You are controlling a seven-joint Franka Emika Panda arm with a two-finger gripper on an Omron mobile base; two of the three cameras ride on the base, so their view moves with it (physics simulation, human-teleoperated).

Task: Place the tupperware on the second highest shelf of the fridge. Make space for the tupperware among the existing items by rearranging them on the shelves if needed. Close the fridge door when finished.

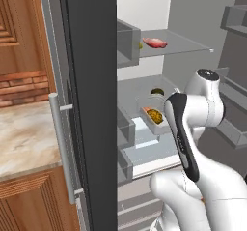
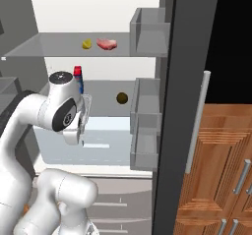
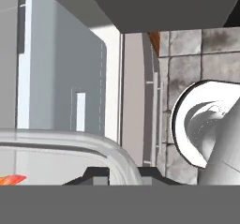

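The fridge stands open. My gripper is shut on the rim of the tupperware, whose orange food shows at the lower left of the hand view. The tupperware hangs at the front of the second highest shelf, partly behind my forearm; I cannot tell whether it rests on the shelf. A dark olive ball lies further back on that shelf. On the see-through top shelf lie a red-pink meat piece and a small yellow bit.
The open left door with its bar handle stands close on the left, with grey door bins. The right door's bins flank the shelves. A stone counter and wooden cabinets lie to either side.
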